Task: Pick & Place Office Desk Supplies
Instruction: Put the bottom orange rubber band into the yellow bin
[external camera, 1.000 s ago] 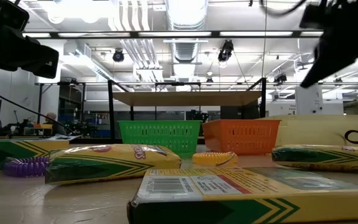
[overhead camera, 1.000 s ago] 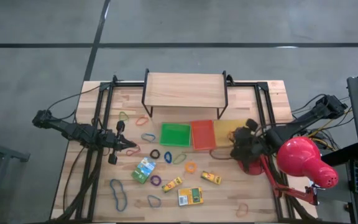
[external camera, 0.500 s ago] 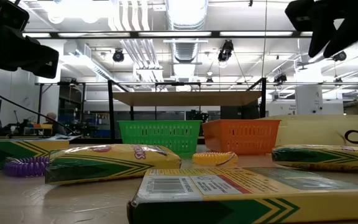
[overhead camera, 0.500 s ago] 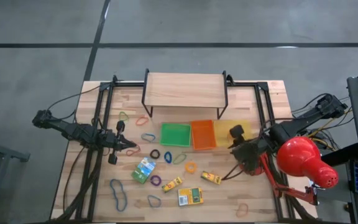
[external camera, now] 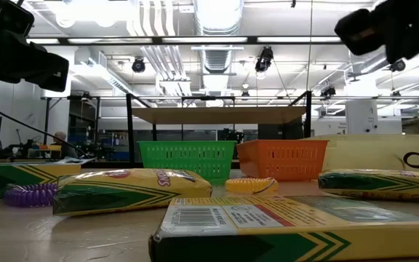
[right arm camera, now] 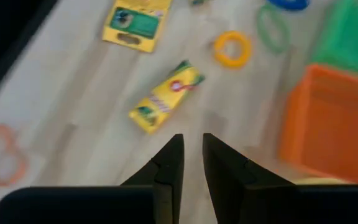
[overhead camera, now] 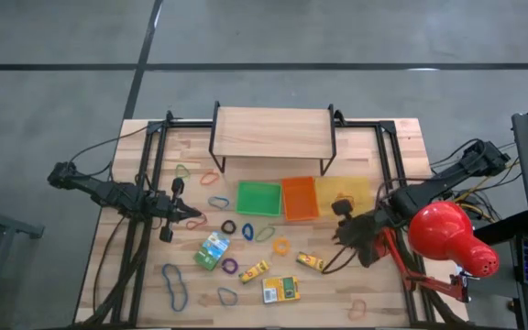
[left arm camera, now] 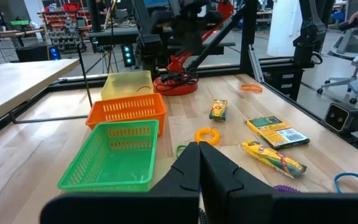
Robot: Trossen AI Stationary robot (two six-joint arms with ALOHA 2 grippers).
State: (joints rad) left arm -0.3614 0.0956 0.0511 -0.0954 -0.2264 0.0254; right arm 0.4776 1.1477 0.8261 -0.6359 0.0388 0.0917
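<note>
Hovering over the wooden table [overhead camera: 388,284], right gripper [right arm camera: 191,149] sits just off the orange plastic tray [overhead camera: 300,198], fingers a narrow slit apart, nothing between them. Small yellow cardboard box [right arm camera: 165,96] lies on the wood at 11 o'clock of the fingertips, apart from them; yellow rubber-band loop [right arm camera: 232,49] further out at 1 o'clock. Left gripper [overhead camera: 196,216] waits at table left, fingers together, empty.

A pale wooden table [overhead camera: 388,293] stands on a grey concrete floor [overhead camera: 62,73] crossed by dark seams. A small wooden shelf [overhead camera: 271,133] sits at the table's far edge. Beyond it, ceiling ducts [external camera: 220,18] and strip lights [external camera: 195,40] hang overhead, with office chairs [left arm camera: 347,46] nearby.
</note>
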